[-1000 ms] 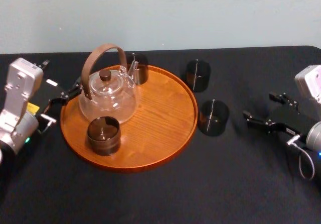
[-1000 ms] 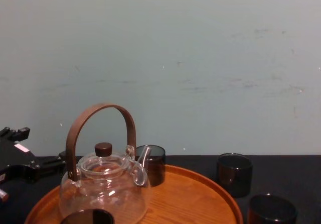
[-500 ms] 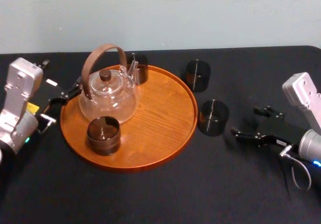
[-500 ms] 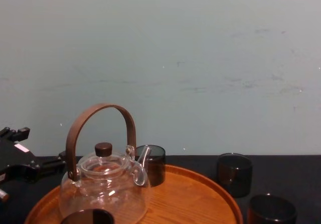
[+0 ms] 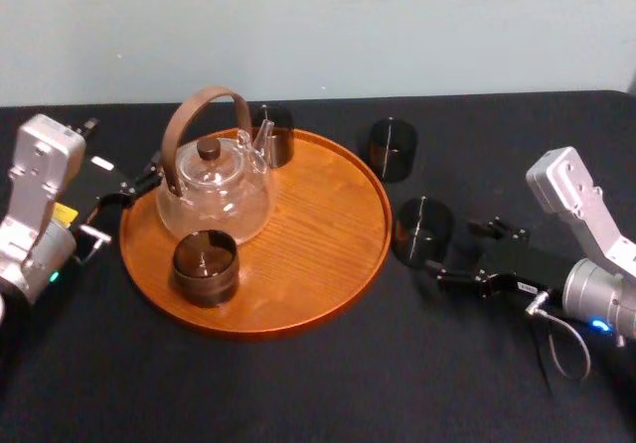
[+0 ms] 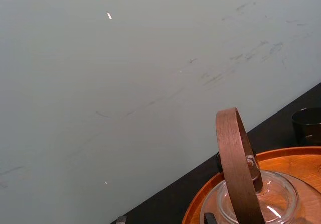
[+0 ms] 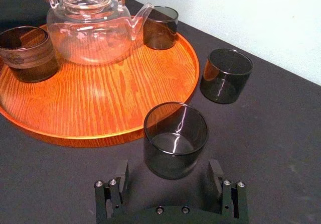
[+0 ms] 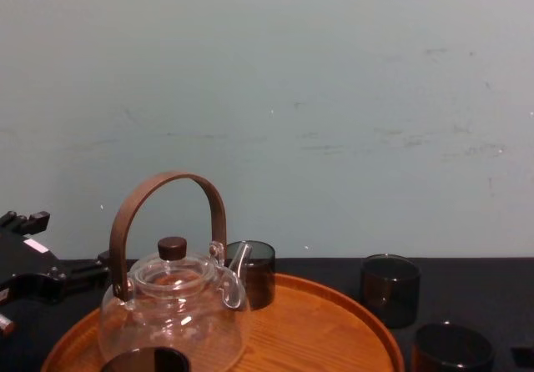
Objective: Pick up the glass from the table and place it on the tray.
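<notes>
The right gripper (image 5: pixel 452 245) lies low on the table (image 5: pixel 298 393) toward its right edge. Its fingers are spread apart just short of the glass (image 5: pixel 422 231), which stands on the table just beside the right rim of the tray (image 5: pixel 318 254). The head view gives four dark glasses in all: this one, a second glass (image 5: pixel 393 148) farther back on the table, a far glass (image 5: pixel 273 135) at the tray's far rim, and a front glass (image 5: pixel 205 267) near the tray's near-left rim. One teapot (image 5: pixel 214 200) stands on the tray between those last two. The left gripper (image 5: pixel 129 190) sits idle at the tray's left rim. In the right wrist view the glass stands just beyond the open fingers, and the one tray, one teapot and four glasses all show. The chest view shows the teapot on the tray with the far glass just behind it and two glasses on the table to the right. The left wrist view shows the teapot's handle above the tray's rim.
</notes>
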Tool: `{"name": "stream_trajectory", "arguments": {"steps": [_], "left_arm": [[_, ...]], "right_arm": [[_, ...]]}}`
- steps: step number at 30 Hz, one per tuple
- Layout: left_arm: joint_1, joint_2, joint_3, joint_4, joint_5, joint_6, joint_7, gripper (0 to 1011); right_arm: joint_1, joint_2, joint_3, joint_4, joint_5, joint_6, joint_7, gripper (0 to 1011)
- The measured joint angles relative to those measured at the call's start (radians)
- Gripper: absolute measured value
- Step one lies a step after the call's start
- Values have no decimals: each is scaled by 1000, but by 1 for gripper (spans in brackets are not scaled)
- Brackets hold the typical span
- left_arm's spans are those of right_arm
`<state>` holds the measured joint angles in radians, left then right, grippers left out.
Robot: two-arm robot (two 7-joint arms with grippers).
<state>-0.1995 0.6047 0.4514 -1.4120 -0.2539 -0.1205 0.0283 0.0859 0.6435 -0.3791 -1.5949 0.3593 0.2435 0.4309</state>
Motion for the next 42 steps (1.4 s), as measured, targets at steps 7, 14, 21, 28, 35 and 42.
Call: {"name": "stream_trajectory", "arguments": {"steps": [7,14,21,28,35,42], "left_arm": [[0,0,0,0,0,0,0,1001],[0,0,0,0,0,0,0,1001],[0,0,0,0,0,0,0,1001],[0,0,0,0,0,0,0,1001],[0,0,0,0,0,0,0,1001],[0,0,0,0,0,0,0,1001]], "right_arm": [[22,-31,-5,28,-11,10,8,1002],[48,-62,-6,63,-19,14,8,1002],[69,-81,-8,89,-24,19,11,1002],[90,-95,-17,111,-28,23,21,1002],[115,-113,-25,140,-30,27,26,1002],[143,-132,-25,174,-28,35,26,1002]]}}
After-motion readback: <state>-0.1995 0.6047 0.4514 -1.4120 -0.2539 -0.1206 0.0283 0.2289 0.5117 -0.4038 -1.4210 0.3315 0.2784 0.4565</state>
